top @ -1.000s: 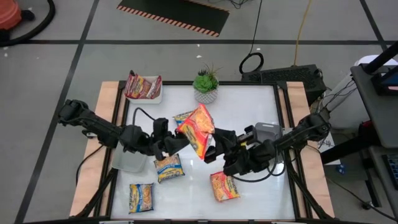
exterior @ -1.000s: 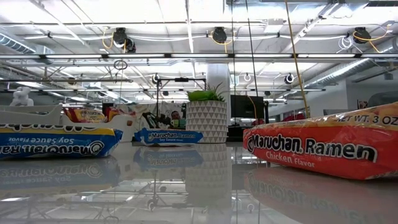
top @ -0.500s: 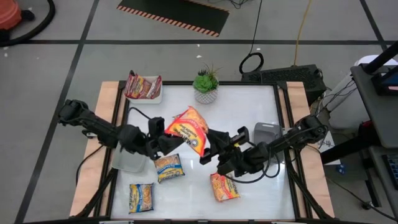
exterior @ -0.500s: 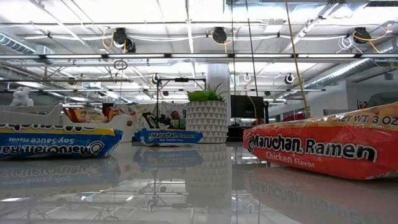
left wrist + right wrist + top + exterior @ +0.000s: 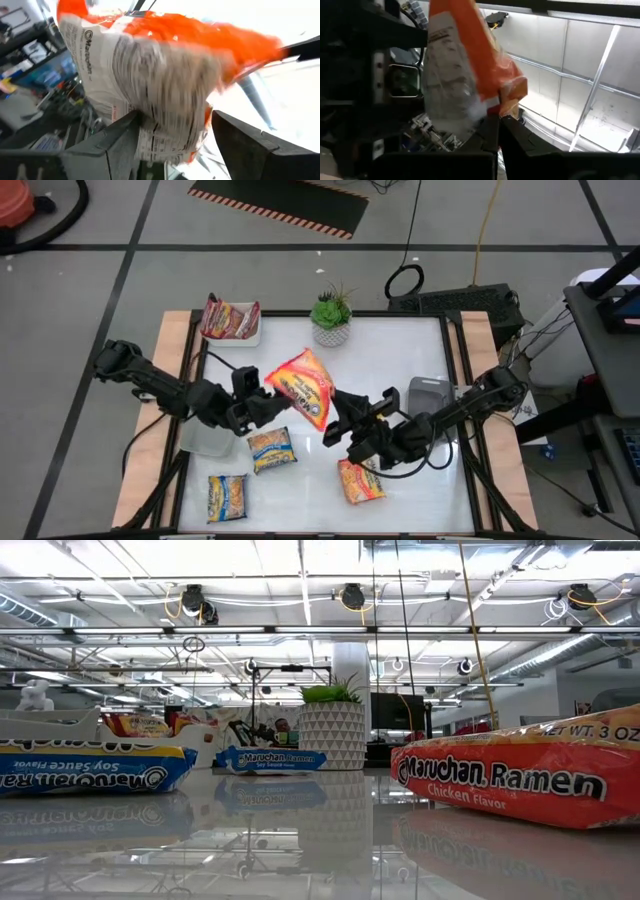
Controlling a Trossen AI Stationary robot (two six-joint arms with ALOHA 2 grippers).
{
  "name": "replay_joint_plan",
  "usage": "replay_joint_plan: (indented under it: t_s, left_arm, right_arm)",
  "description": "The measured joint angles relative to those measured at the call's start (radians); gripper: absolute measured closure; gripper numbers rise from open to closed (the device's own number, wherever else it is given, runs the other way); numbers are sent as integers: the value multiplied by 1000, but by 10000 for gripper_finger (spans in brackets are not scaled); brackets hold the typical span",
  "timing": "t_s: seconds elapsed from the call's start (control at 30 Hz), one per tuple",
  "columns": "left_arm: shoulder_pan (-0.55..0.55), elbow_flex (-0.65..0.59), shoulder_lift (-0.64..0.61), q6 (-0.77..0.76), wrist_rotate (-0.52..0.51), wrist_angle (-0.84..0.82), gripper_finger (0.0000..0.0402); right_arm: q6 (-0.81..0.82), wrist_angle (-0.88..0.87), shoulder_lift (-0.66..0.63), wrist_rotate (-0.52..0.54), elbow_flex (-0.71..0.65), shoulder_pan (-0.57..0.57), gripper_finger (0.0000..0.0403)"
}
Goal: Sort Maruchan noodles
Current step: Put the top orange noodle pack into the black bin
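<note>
Both arms reach to table ctr, left pincer (image 5: 262,395) open around & right pincer (image 5: 335,425) pinching raised orange packet (image 5: 300,385)

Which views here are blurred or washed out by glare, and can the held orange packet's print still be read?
Left wrist view: the orange packet is motion-smeared, only part of the brand name legible, with a blown-out white background. Right wrist view: the packet is sharper but backlit, its surroundings dark on the left, bright on the right. High view: crisp, mild sheen on the white table. Low view: sharp, with a mirror-like tabletop reflection.

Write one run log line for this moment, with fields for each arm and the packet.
left gripper: fingers around orange packet | right gripper: fingers shut on same packet | packet: held above table centre
</note>
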Motion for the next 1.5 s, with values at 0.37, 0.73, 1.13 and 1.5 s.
replay_joint_plan:
  t_s: [0.37,0.73,1.13,1.5]
  left_arm:
    - [-16,0,0,42,-51,-11,149]
    - [-41,0,0,37,-71,-11,149]
    - [-39,0,0,41,-73,-19,149]
    - [-26,0,0,30,-76,-92,149]
  right_arm:
    - [-108,-4,0,57,0,40,403]
    - [-144,-6,0,58,0,70,403]
    - [-251,-6,0,80,0,125,403]
    - [-316,-65,-1,104,0,125,403]
